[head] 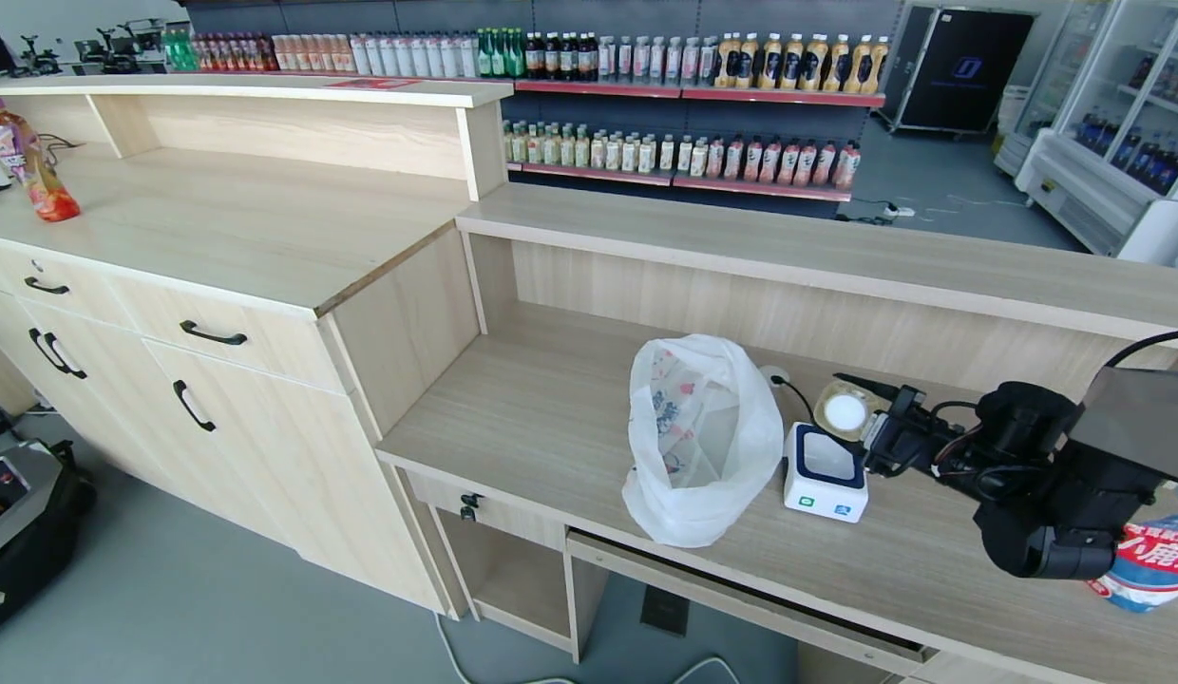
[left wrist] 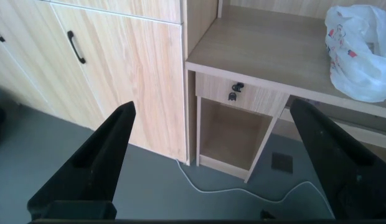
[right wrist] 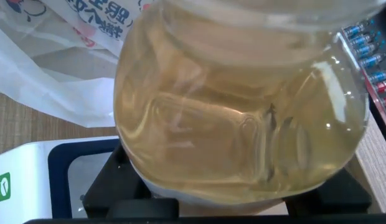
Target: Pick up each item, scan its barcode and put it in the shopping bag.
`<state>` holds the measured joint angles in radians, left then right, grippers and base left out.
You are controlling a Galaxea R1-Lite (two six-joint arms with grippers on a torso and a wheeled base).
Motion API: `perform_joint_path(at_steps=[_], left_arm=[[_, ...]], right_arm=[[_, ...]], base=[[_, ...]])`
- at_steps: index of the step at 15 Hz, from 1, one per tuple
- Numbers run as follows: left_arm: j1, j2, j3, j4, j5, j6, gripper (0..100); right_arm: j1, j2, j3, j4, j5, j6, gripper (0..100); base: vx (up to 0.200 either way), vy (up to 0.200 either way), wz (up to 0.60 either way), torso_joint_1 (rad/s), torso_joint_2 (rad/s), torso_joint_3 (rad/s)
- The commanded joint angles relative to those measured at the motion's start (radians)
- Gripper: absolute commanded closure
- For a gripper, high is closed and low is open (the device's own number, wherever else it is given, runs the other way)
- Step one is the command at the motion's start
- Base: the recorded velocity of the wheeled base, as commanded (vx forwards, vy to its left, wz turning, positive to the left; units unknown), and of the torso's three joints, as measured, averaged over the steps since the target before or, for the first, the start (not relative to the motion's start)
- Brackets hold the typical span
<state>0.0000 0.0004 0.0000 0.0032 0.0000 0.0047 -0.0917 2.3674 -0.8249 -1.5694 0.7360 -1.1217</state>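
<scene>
Broadly, the light wood surface (head: 551,418) carries the open white shopping bag (head: 703,446), with the white scanner (head: 825,472) just beside it on the robot's right and a blue-and-white packet (head: 1154,565) at the far right edge. From the head view, the right gripper (head: 879,432) has its jaws pinching a white-capped bottle (head: 845,412) just over the scanner's far edge; the right wrist view adds the amber liquid inside and the scanner's dark window beneath. Meanwhile the left wrist view shows the left gripper (left wrist: 213,112), jaws spread wide, high over the grey floor (left wrist: 180,193) before the cabinet (left wrist: 143,74), well apart from the bag.
</scene>
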Motion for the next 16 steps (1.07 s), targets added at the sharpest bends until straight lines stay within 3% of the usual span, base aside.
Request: perform_joint_path(at_steps=[1,13,15,16], left_arm=[[0.0,0.0,0.0,0.0,0.0,0.0,0],[0.0,0.0,0.0,0.0,0.0,0.0,0],[0.0,0.0,0.0,0.0,0.0,0.0,0],[0.0,0.0,0.0,0.0,0.0,0.0,0]], right_arm=[[0.004,0.021,-0.026,-0.001,0.0,0.0,100],[0.033,0.059,-0.076,-0.001,-0.001,0.026,100],[0.033,-0.001,-0.069,-0.001,-0.003,0.134,100],[0.032,-0.08,-0.066,-0.001,-0.023,0.295,100]], base=[[0.0,0.0,0.0,0.0,0.0,0.0],[0.0,0.0,0.0,0.0,0.0,0.0],[0.0,0.0,0.0,0.0,0.0,0.0],[0.0,0.0,0.0,0.0,0.0,0.0]])
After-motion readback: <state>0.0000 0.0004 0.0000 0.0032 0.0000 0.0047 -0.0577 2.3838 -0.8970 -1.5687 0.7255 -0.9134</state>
